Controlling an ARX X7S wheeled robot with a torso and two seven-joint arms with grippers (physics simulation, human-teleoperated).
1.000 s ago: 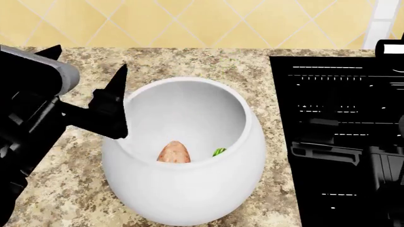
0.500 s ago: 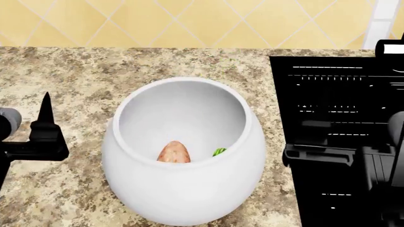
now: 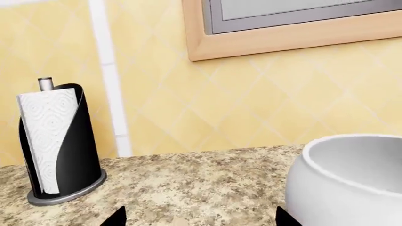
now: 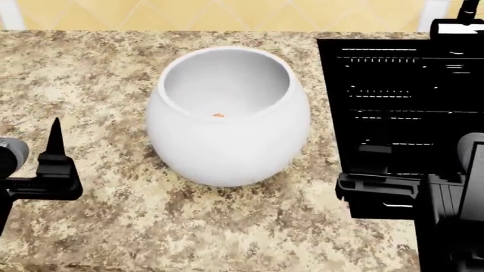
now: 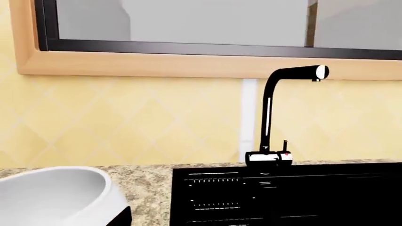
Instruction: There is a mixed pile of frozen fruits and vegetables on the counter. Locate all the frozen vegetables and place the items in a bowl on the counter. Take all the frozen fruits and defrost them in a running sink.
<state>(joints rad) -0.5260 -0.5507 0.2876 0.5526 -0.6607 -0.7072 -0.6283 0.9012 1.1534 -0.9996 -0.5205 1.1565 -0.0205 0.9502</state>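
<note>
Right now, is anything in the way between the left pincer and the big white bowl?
No, nothing visible. Only bare speckled counter lies between the left pincer and the white bowl. The paper towel holder stands off to the side.

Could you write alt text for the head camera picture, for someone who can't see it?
A round white bowl sits on a speckled granite counter, a small orange speck visible deep inside. A black sink lies to its right, and black robot grippers frame the lower corners.
</note>
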